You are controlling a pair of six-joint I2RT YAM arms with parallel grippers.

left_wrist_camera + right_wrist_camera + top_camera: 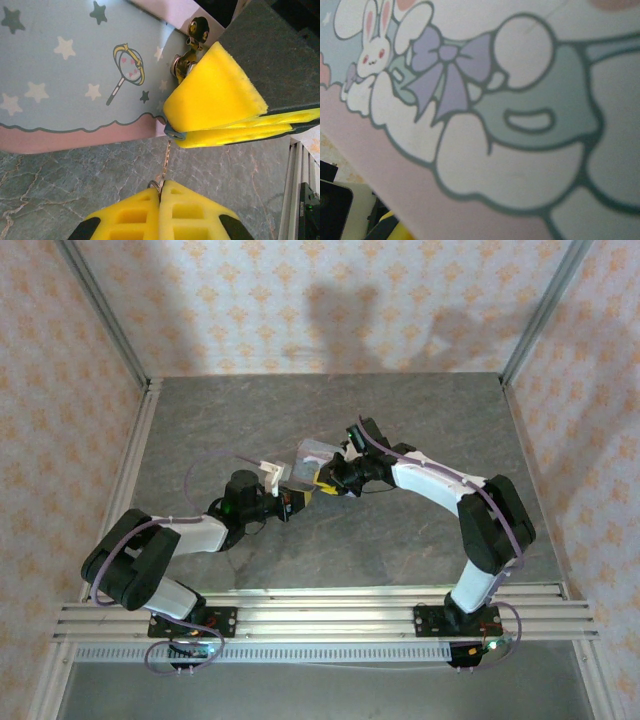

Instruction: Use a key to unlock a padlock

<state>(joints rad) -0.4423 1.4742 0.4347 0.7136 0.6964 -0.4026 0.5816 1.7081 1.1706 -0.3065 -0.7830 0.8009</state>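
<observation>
In the left wrist view my left gripper point(161, 187) is shut on the head of the thin silvery key point(168, 159), whose small ring shows at the fingertips. The blade runs straight up into the dark blue padlock point(174, 133). Just an edge of the padlock peeks out between the yellow fingers point(215, 95) of my right gripper point(173, 126), which is shut on it. The metal shackle point(181, 63) rises to the hasp point(196, 29) of the light-blue tin point(70, 75). From above, my left gripper point(291, 502) and right gripper point(326, 483) nearly meet tip to tip beside the tin point(316, 454).
The tin's cartoon lid point(520, 125) sits very close to the right wrist camera. The grey stone-patterned tabletop point(400, 420) is walled by patterned panels, with aluminium rails point(320, 610) along the near edge.
</observation>
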